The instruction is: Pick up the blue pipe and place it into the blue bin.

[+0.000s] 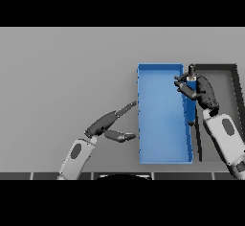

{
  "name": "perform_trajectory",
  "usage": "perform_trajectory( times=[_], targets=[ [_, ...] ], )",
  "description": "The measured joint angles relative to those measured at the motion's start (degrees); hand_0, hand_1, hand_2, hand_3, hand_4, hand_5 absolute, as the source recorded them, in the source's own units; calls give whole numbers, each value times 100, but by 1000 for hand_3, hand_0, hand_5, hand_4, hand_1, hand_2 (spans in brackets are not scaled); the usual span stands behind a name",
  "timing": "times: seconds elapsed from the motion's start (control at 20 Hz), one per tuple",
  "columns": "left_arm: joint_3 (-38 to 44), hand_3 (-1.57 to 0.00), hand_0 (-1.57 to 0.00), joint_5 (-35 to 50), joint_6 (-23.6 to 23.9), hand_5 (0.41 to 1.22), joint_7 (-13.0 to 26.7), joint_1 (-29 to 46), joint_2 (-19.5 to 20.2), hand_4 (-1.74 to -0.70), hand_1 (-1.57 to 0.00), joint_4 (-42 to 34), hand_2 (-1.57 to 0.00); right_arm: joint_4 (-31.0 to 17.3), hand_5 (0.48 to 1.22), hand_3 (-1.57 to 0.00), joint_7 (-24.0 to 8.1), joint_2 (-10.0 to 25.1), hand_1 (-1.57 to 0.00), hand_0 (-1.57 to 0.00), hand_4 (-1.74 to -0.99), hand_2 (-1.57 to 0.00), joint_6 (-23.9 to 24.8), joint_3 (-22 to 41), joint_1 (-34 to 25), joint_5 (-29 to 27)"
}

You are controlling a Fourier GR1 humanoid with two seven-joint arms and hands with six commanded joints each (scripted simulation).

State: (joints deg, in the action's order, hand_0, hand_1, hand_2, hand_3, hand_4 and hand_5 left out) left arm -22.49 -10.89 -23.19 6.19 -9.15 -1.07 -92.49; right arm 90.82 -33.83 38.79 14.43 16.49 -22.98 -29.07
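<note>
The blue pipe [191, 96] is a long blue tube with a dark end cap, held roughly along the right wall of the blue bin [162, 143]. My right hand [200, 90] is shut on the pipe's upper part, fingers curled round it from the right. The pipe's lower end reaches down past the bin's right rim; I cannot tell if it touches the rim. My left hand [109, 123] rests open on the table just left of the bin, fingers straight and pointing toward the bin's left wall.
A black bin [233, 76] stands directly right of the blue bin, partly covered by my right arm. Wide grey table lies to the left and behind both bins.
</note>
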Motion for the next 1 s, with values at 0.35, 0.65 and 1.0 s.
perform_trajectory(
  times=[0.35,0.65,1.0],
  targets=[
    [-56,1,1,-60,32,429,-12,2,-26,-881,1,23,1,-522,1084,-164,181,742,-279,-306,-1175,-280,-158,1377,-684,-380],
    [-60,1,1,-29,47,427,112,7,-52,-885,1,-66,1,-781,846,-42,-112,1374,-73,-80,-1063,-73,-293,2537,-1010,-890],
    [-83,1,1,-50,65,429,93,43,-55,-888,1,-96,1,-910,682,-8,-107,1708,-14,-16,-1030,-14,-209,3573,-1605,-1307]
  ],
)
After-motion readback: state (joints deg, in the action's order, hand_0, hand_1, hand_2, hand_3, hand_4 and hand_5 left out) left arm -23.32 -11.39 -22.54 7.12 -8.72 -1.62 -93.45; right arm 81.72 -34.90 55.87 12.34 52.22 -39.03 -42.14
